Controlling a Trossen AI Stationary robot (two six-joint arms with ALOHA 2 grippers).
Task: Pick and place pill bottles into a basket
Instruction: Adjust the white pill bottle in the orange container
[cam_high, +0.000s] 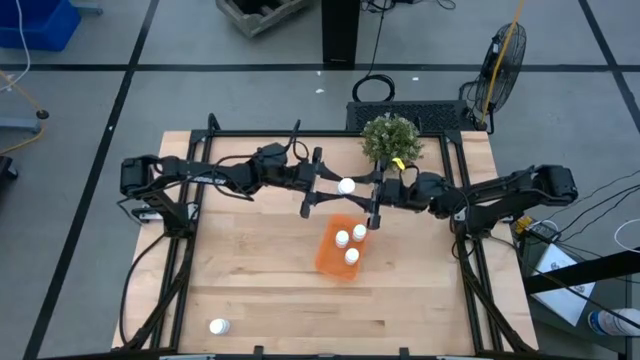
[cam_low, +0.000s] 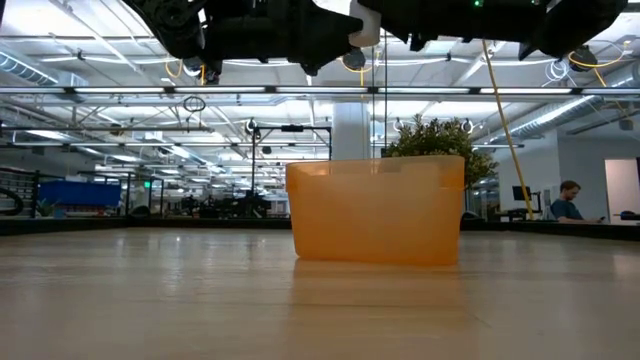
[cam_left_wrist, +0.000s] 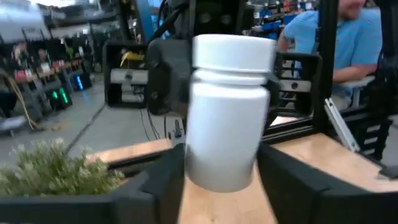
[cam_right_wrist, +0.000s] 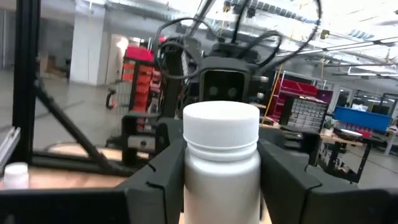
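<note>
A white pill bottle hangs in mid-air above the far end of the orange basket. Both grippers are shut on it. My left gripper reaches it from the table's left, my right gripper from the right. Three pill bottles stand upright inside the basket. Another pill bottle rests on the table near its front left corner. In the low view the basket stands on the wood, and the held bottle shows at the top among the dark arms. My left gripper has the bottle's lower body between its two fingers. The fingers come level from the table's left. The bottle stands nearly upright, cap up, clear of the basket. My right gripper has the body just below the cap between its two fingers. Its fingers come nearly level from the table's right.
A green bushy plant stands at the table's far edge, just behind my right gripper. Black frame rails run along the table's left and right sides. Bare wood lies in front of the basket. A person sits beyond the table in the low view.
</note>
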